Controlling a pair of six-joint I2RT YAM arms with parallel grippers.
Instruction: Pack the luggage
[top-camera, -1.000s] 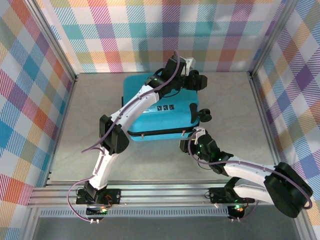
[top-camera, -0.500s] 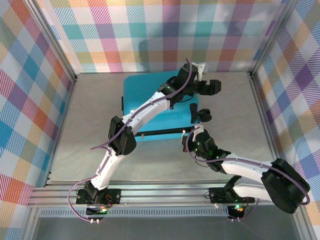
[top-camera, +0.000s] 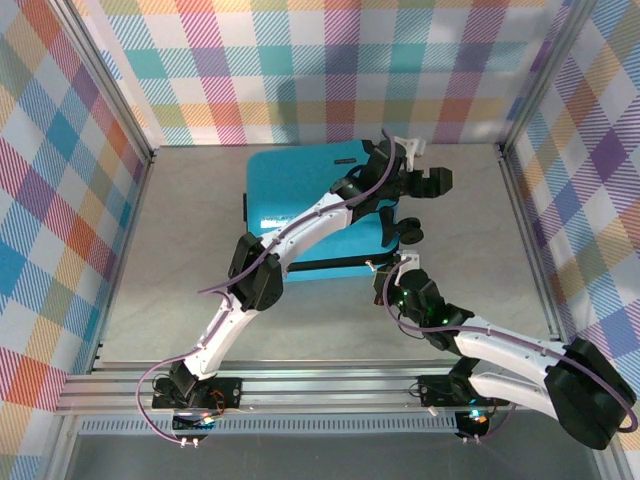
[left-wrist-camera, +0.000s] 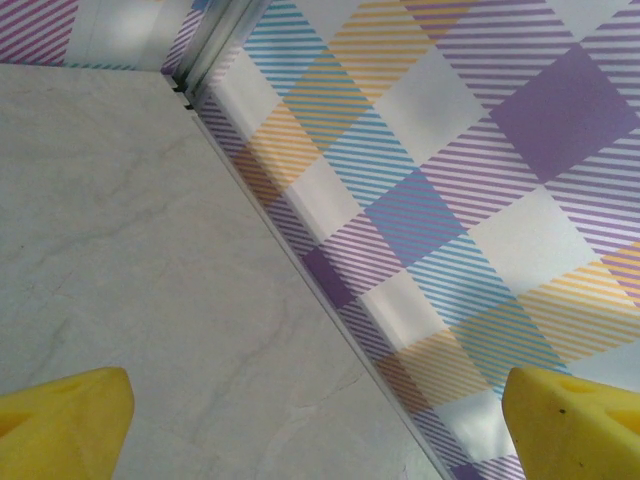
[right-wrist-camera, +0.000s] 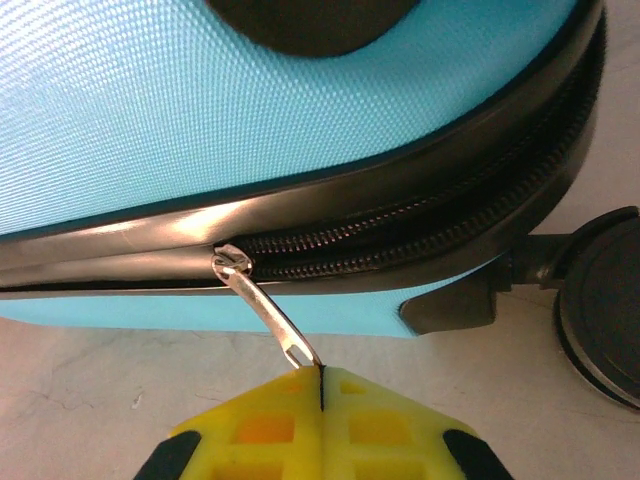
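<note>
Rig inventory, as I logged it from my station:
- Left arm (top-camera: 300, 225): white link shells, black joint housings, and a purple cable along its length.
- Right arm (top-camera: 500, 345): same white-and-black build, with a bulky black joint near the base.
- Left claw (top-camera: 440, 182): black body, white bracket, yellow fingertips (left-wrist-camera: 65, 420).
- Right claw (right-wrist-camera: 321, 375): yellow moulded pads (right-wrist-camera: 265, 425) with square recesses and black trim.
- Small green lights showed on the joints.

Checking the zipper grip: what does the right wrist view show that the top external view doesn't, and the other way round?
Right wrist adds: the metal zipper pull pinched in the shut right gripper, with its slider on the black zipper seam. Top external adds: the left gripper, open, off the right side of the luggage near its far corner. Both: the turquoise luggage shell and a black wheel.
</note>
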